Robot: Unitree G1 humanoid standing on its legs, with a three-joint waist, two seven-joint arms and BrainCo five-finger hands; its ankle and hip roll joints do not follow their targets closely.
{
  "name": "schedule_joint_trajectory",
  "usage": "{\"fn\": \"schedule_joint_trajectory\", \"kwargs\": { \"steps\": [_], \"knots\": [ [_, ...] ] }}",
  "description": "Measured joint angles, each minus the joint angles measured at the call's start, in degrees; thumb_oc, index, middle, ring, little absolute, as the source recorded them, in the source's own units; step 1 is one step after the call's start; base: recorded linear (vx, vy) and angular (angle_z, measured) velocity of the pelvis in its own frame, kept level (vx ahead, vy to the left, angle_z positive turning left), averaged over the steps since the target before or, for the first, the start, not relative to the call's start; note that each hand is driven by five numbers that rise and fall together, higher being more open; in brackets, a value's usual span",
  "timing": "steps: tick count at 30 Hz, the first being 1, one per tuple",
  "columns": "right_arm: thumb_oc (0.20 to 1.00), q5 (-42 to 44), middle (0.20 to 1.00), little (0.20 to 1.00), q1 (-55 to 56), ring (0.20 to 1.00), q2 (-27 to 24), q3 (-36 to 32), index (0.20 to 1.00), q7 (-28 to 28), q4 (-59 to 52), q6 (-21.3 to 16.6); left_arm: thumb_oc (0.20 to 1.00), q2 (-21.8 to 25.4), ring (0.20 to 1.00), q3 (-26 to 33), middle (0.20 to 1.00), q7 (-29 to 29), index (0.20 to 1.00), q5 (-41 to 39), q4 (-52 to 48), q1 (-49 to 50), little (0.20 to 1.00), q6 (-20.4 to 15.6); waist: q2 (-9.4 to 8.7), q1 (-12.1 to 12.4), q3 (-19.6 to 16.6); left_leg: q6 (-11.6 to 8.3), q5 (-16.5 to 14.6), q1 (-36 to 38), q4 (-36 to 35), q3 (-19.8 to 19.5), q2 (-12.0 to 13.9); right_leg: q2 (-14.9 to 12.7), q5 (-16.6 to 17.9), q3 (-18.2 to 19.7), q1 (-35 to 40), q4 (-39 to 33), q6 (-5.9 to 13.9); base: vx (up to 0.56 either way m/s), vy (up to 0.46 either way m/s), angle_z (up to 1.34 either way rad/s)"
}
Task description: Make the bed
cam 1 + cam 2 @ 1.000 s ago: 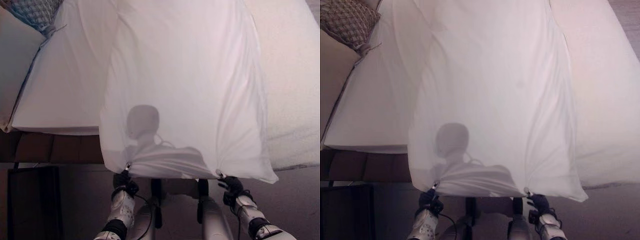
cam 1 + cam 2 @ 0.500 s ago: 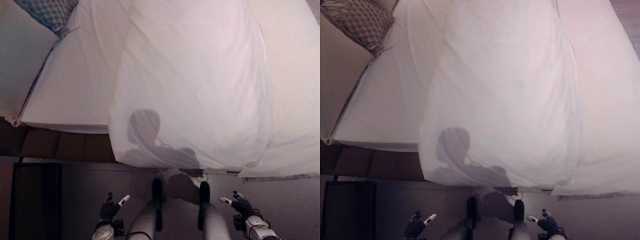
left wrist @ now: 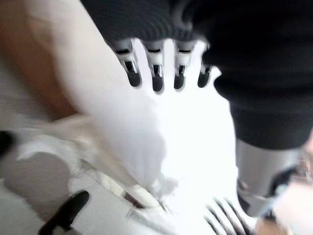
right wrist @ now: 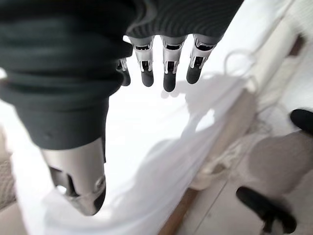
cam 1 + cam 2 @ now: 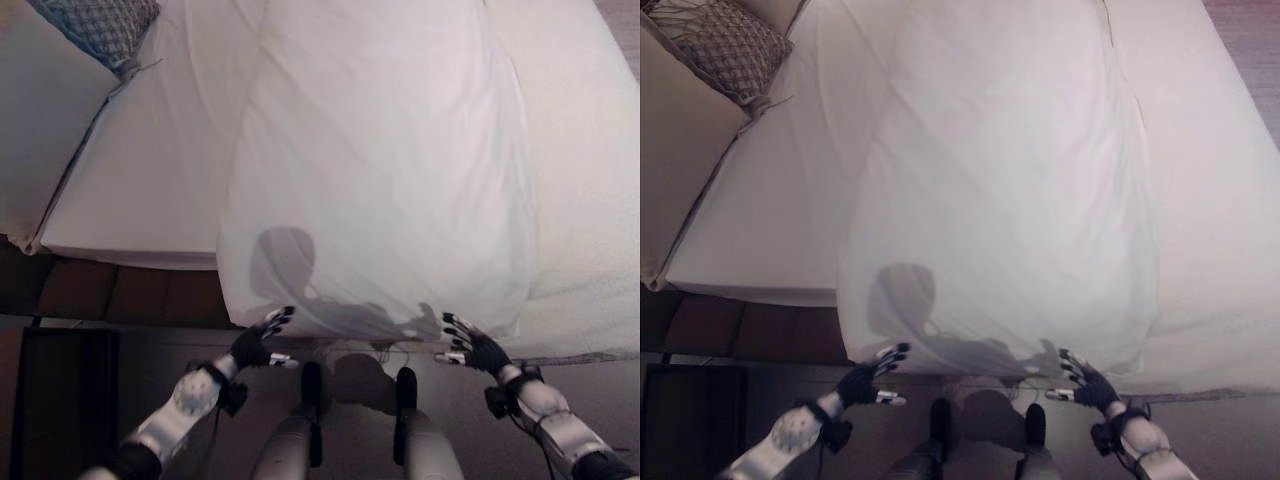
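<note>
Head eyes stare straight down, sharing the bed (image 5: 150,160) edge and sheet (image 5: 1010,200); wrist views hug their fingers (image 4: 168,78) (very close).

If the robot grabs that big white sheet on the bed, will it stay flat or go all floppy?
Probably floppy: the white sheet drapes limp over the bed edge. It shows soft wrinkles, so it likely bunches when gripped. It looks thin, so probably light.

Both open hands (image 5: 258,343) (image 5: 474,350) below white sheet (image 5: 380,180) edge

Dim, warm light falls on the white sheet (image 5: 380,170), which darkens toward 6 o'clock. The wrist views blow the sheet out to glare and smear with motion blur toward the edges, while the fingers (image 4: 168,73) stay fairly sharp.
</note>
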Motion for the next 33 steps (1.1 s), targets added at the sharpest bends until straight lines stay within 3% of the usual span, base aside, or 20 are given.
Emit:
{"fn": "schedule_joint_trajectory", "kwargs": {
  "steps": [4, 9, 12, 15, 20, 24, 33],
  "knots": [
    [1.000, 7.9, 1.000, 1.000, -9.3, 1.000, 4.3, 5.5, 1.000, 2.5, 3.9, 1.7, 1.000, -2.0, 1.000, -8.7, 1.000, -2.4, 1.000, -1.8, 0.8, -12.5, 1.000, 0.3, -0.40, 0.0, 0.4, -0.12, 0.5, -2.5, 0.7, 0.5, 0.0, 0.1, 0.0, 0.4, -3.4, 1.9, -0.26, -0.09, -0.009, -0.06],
    [1.000, 15.4, 1.000, 1.000, -17.6, 1.000, 7.6, 7.9, 1.000, 3.7, 8.2, 3.9, 1.000, -4.2, 1.000, -15.7, 1.000, -6.9, 1.000, -8.7, 6.2, -23.6, 1.000, 2.1, -1.85, -1.2, 3.7, -0.26, 0.4, -6.1, 3.3, 0.7, -0.1, 0.0, -0.8, 0.5, -7.5, 5.6, -0.75, -0.08, -0.003, 0.01],
    [1.000, 18.8, 1.000, 1.000, -23.4, 1.000, 8.0, 9.0, 1.000, 4.1, 9.8, 5.0, 1.000, -5.7, 1.000, -16.5, 1.000, -8.6, 1.000, -12.3, 10.1, -27.9, 1.000, 3.6, -2.07, -1.5, 7.0, -0.29, 0.5, -9.2, 4.9, 1.1, -0.1, -0.2, -0.9, 1.1, -11.1, 8.0, -0.90, -0.07, 0.009, 0.00],
    [1.000, 20.0, 1.000, 1.000, -26.1, 1.000, 8.8, 9.3, 1.000, 3.9, 11.9, 5.2, 1.000, -9.3, 1.000, -13.8, 1.000, -6.3, 1.000, -10.0, 16.1, -29.4, 1.000, 3.7, -2.06, -1.4, 9.0, -0.34, 0.5, -11.3, 6.0, 0.9, -0.2, -0.3, -1.2, 1.2, -13.5, 9.7, -1.11, -0.06, 0.008, 0.02],
    [1.000, 19.8, 1.000, 1.000, -34.8, 1.000, 10.9, 8.2, 1.000, -0.5, 17.2, 5.5, 1.000, -15.4, 1.000, -5.5, 1.000, 3.1, 1.000, -0.6, 25.2, -33.2, 1.000, 3.5, -2.17, -1.4, 10.5, -0.38, 0.3, -16.9, 10.5, 1.0, -0.3, -0.9, -2.3, 1.6, -19.3, 15.1, -1.59, -0.04, 0.029, 0.06],
    [1.000, 14.7, 1.000, 1.000, -42.6, 1.000, 12.7, 6.6, 1.000, -6.4, 22.8, 5.2, 1.000, -17.5, 1.000, -2.7, 1.000, 8.8, 1.000, 1.3, 28.3, -36.6, 1.000, 3.4, -2.20, -1.3, 10.8, -0.62, -0.3, -21.6, 14.8, 0.9, -0.4, -1.2, -3.2, 1.8, -24.1, 19.9, -2.15, -0.02, 0.020, 0.05],
    [1.000, 7.9, 1.000, 1.000, -53.1, 1.000, 14.7, 2.7, 1.000, -16.2, 30.9, 4.4, 1.000, -20.2, 1.000, 2.5, 1.000, 17.3, 1.000, 1.5, 37.1, -43.8, 1.000, 3.3, -2.23, -1.7, 10.8, -0.45, -1.3, -29.0, 20.1, 1.3, 0.7, -0.3, -2.6, 3.4, -31.1, 22.7, -2.68, -0.01, 0.022, -0.06]
  ]
}}
